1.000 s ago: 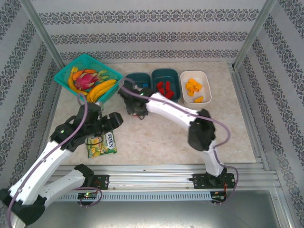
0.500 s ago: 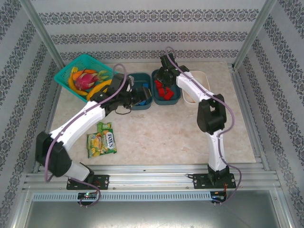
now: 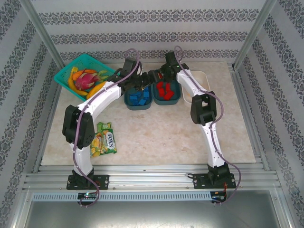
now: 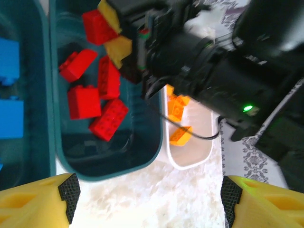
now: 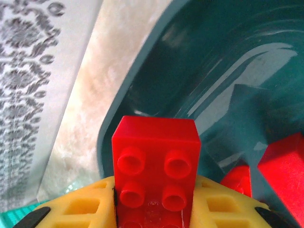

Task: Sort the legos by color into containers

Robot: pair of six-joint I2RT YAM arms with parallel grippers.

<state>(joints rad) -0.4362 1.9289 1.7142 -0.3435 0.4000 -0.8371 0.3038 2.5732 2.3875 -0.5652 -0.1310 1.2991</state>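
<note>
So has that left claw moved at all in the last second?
Yes. The left gripper has swung away from the green snack packet, farther from the arms' bases, and now hangs over the teal tubs beside the fruit basket.

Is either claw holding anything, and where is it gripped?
The right gripper pinches a red brick by its sides, near one end; the left gripper is open, empty.

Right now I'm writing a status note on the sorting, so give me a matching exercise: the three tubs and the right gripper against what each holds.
Things:
1. left teal tub
2. middle teal tub
3. white tub
4. right gripper

Holds:
A. orange bricks
B. single red brick
C. blue bricks
D. several red bricks

Pairs: 1-C, 2-D, 3-A, 4-B
</note>
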